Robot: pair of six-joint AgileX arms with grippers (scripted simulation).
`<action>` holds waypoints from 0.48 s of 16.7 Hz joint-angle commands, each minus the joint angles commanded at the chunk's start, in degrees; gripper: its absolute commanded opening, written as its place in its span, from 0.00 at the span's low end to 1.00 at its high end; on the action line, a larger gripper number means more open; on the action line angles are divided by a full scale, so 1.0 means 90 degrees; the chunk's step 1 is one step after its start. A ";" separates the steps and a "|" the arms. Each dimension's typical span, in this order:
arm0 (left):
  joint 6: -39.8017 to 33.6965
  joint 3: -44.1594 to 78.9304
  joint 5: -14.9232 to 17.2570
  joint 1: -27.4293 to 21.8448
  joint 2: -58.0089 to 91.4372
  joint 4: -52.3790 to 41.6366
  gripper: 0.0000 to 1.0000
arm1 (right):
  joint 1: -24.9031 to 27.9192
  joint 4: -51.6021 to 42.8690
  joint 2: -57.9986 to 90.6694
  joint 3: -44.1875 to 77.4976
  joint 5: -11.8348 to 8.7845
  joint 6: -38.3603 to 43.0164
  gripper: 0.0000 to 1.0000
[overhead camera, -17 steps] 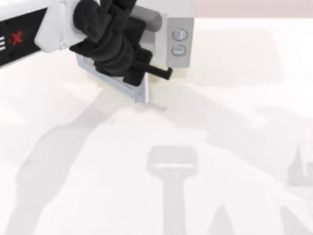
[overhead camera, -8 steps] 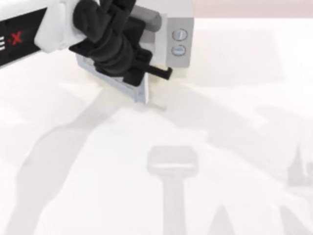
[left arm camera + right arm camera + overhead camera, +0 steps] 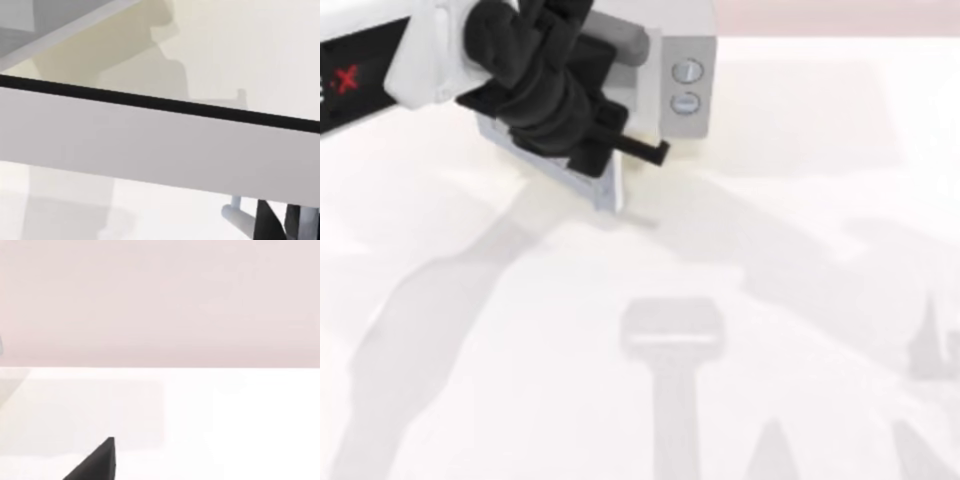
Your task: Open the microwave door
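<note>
From above: one microwave (image 3: 682,60) standing at the far edge of the table (image 3: 800,300), left of the middle, with two round knobs (image 3: 687,86) stacked on its front panel. One microwave door (image 3: 582,176) swung well out from the cabinet, slanting toward the near right, its free edge near the centre of the table's far half; judged partly open, perhaps halfway or more, with more swing left if a full opening is wanted. One left gripper (image 3: 620,150) pressed against the door near that free edge, a black finger (image 3: 645,149) poking out toward the knob panel; impossible to tell from here whether clamped on the handle or merely hooked behind it. No right arm in this view, only grey shadows on the table. From the left wrist: a broad pale band with a dark upper line crossing the whole picture, taken for the door edge seen close; one slim pale handle (image 3: 239,220) and dark finger parts (image 3: 270,222) beside it in the corner, touching or nearly so, grip not readable. From the right wrist: bare table and pale backdrop, one dark finger tip (image 3: 97,460) at the border, parked away from the microwave, fingers' spacing not shown.
</note>
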 joint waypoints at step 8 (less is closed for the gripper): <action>0.0780 -0.0464 0.0416 0.0282 -0.0379 0.0044 0.00 | 0.0000 0.0000 0.0000 0.0000 0.0000 0.0000 1.00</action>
